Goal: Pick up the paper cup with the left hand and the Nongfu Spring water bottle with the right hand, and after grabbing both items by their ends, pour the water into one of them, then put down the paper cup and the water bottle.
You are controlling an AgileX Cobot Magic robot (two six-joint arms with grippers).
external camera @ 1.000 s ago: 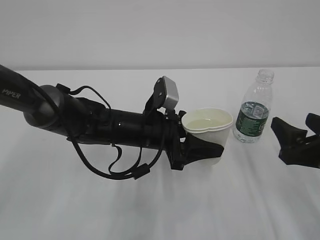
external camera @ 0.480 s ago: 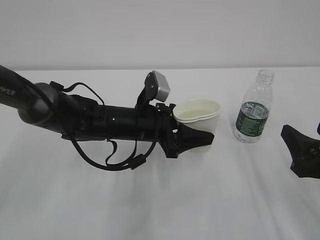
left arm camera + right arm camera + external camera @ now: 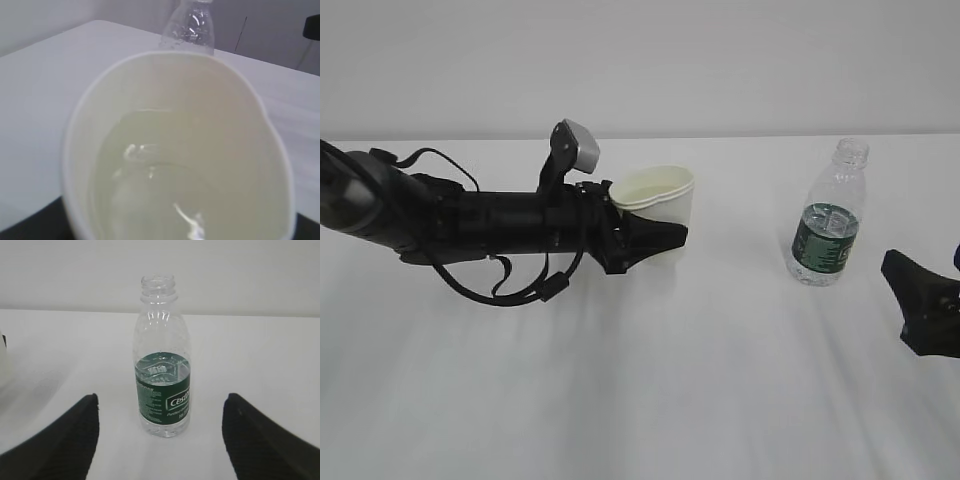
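My left gripper (image 3: 658,228) is shut on the paper cup (image 3: 658,195), which stands upright and low by the table, near the centre. Whether the cup rests on the table I cannot tell. In the left wrist view the cup (image 3: 240,115) fills the frame, with clear water (image 3: 150,190) in its bottom. Dark fingers (image 3: 25,227) show only at the lower corners. The Nongfu Spring water bottle (image 3: 827,215) stands capless and free on the right. My right gripper (image 3: 935,275) is open and pulled back from it. In the right wrist view the bottle (image 3: 162,370) stands beyond the gripper (image 3: 160,440), touching neither finger.
A white cloth-covered table (image 3: 640,400) runs back to a plain pale wall. The left arm (image 3: 470,220) with its looped cables lies low across the left half. A sliver of the cup (image 3: 2,365) shows at the left edge of the right wrist view.
The left arm has drawn back to the left and farther away, carrying the cup with it. The right gripper slid off to the right edge, then stayed still.
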